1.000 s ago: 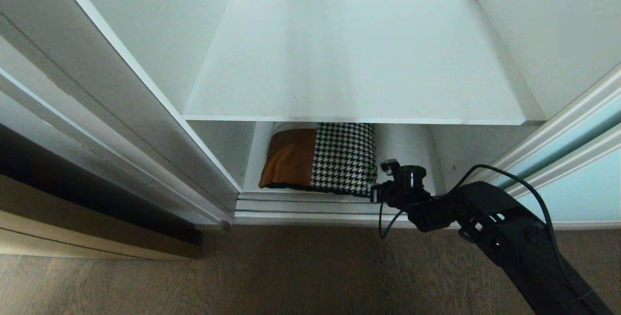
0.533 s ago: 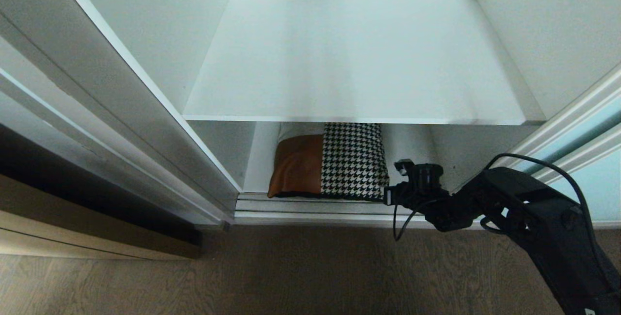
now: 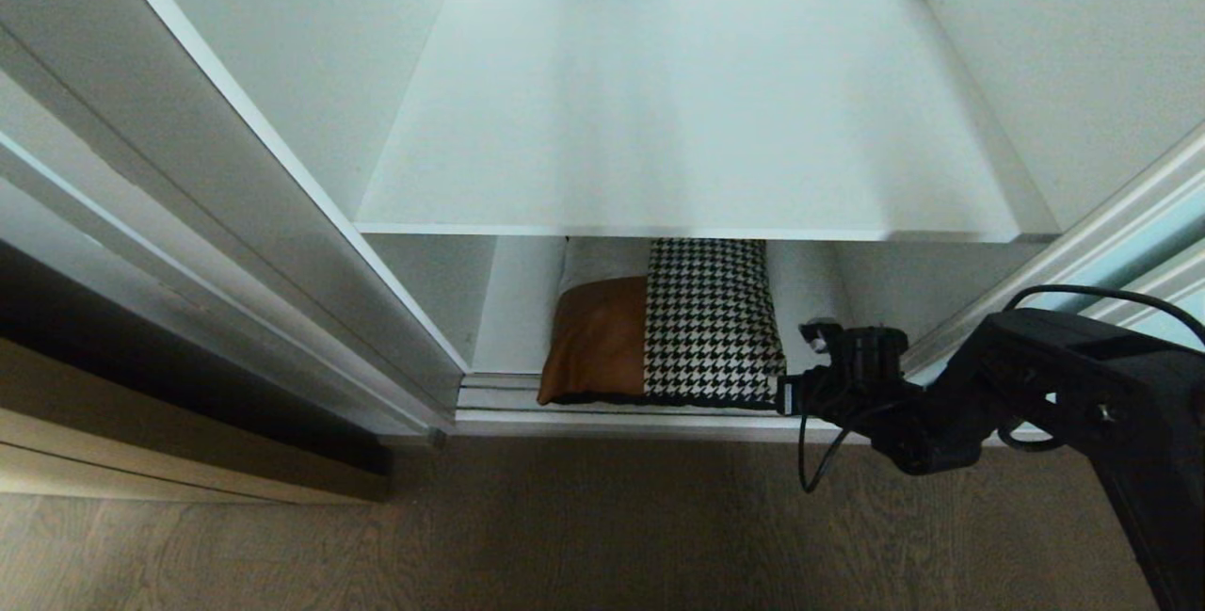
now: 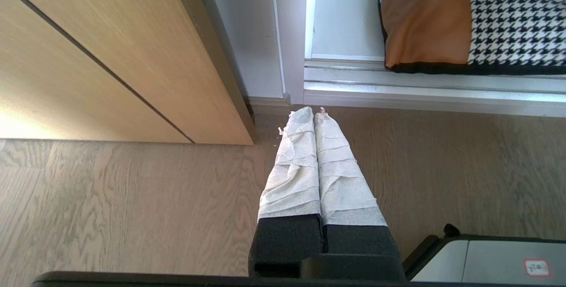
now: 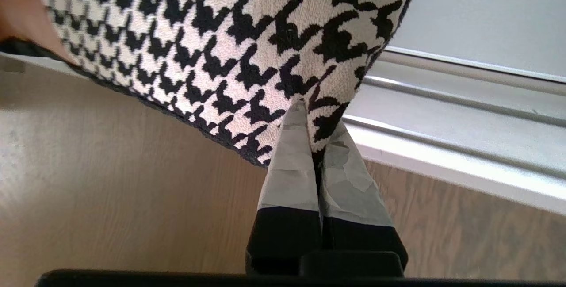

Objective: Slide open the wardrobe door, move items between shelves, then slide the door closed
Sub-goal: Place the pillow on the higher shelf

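The cushion (image 3: 668, 333), tan leather on the left and black-and-white houndstooth on the right, lies on the wardrobe's bottom board, its front edge over the door track. My right gripper (image 5: 315, 116) is shut on the cushion's houndstooth corner (image 5: 247, 44), with fabric pinched between the taped fingers. In the head view the right gripper (image 3: 786, 394) sits at the cushion's front right corner. A white shelf (image 3: 687, 121) spans the wardrobe above the cushion. The sliding wardrobe door (image 3: 1144, 244) stands slid to the right. My left gripper (image 4: 313, 112) is shut on nothing, above the floor.
A silver door track (image 3: 612, 409) runs along the wardrobe's front at floor level. A tan wood-grain door (image 4: 88, 57) stands to the left. Wood-plank floor (image 3: 471, 536) lies in front. Part of the robot's base (image 4: 495, 260) shows in the left wrist view.
The right gripper has drawn back and to the right, dragging the cushion forward and rightward onto the door track. The left arm has kept still.
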